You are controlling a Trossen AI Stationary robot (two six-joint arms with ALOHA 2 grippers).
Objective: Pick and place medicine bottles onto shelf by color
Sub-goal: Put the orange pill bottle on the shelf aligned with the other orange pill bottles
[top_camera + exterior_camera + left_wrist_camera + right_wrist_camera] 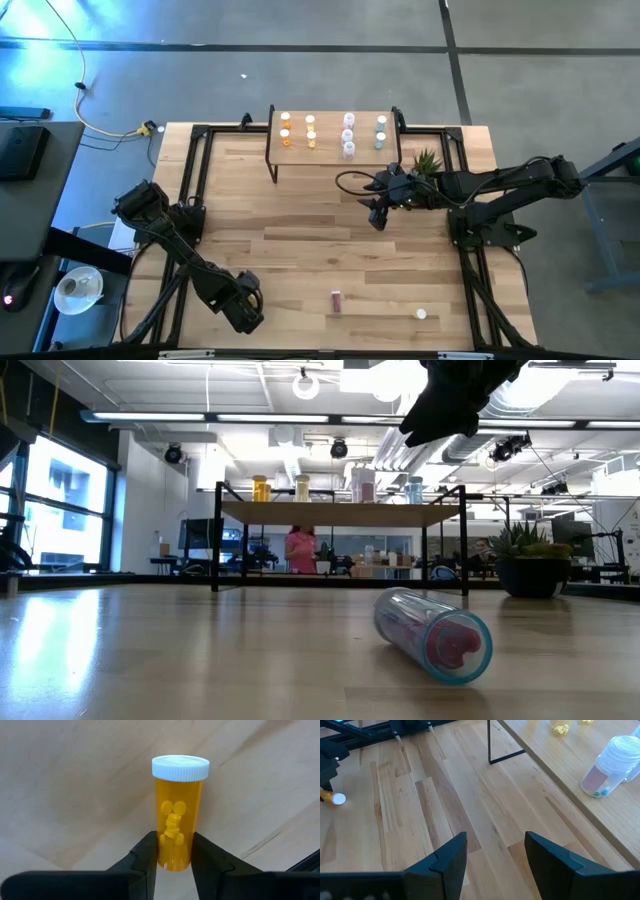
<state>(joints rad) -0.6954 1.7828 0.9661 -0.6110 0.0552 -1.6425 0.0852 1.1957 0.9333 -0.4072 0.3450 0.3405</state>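
Orange bottle (178, 815) sits tight in my left gripper (175, 851) at the near left, so the shelf (330, 152) lies far off to the right, while my right gripper (492, 851), open and empty, hangs near it.

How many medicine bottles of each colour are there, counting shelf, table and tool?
orange bottles: 3, one in the left tool
yellow bottles: 2
purple bottles: 4
pale blue bottles: 2
bottle of unclear colour: 1
total: 12
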